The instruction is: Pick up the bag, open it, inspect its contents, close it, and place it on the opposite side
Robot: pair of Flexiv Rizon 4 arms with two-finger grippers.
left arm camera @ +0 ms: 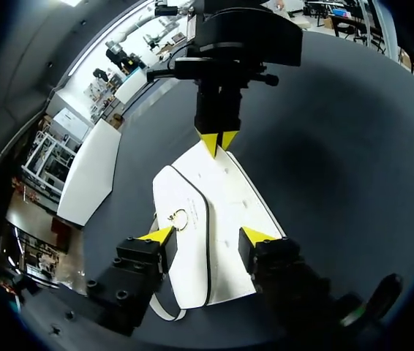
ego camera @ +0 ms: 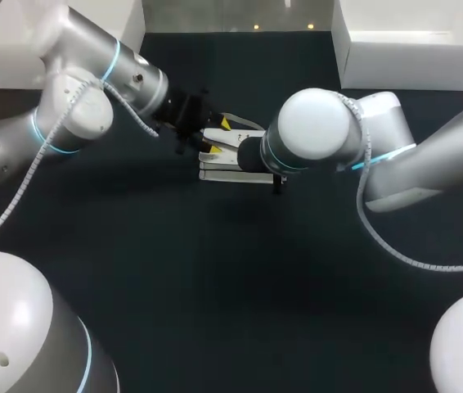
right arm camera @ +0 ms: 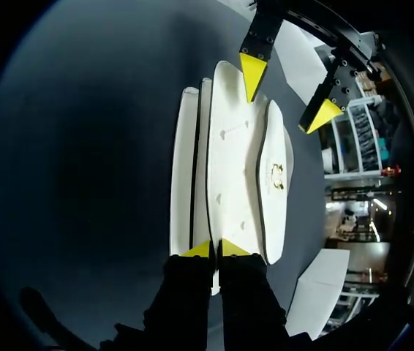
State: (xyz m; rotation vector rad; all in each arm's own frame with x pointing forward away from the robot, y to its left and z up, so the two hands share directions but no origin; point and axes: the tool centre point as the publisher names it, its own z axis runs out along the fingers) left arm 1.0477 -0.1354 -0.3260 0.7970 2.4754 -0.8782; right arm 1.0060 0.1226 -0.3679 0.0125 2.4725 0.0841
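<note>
Black matte table (ego camera: 215, 311). Over its middle-back, left arm (ego camera: 68, 115) and right arm (ego camera: 338, 131), in from opposite sides, head-on, one per end of bag. White leather-look bag (left arm camera: 221, 219), apparently flat on table, flap up, lengthwise between the arms. Right jaws narrow, pinched onto thin edge at one end, probably to anchor or lift there. Left jaws wide, straddling other end, one tip over flap, no squeeze yet; likely lined up to close beside clasp. Gold ring clasp (left arm camera: 178, 218) on flap, near left jaws. Thin strap (left arm camera: 164, 313) loose under left jaws. Judged early stage: bag not raised, flap shut.
</note>
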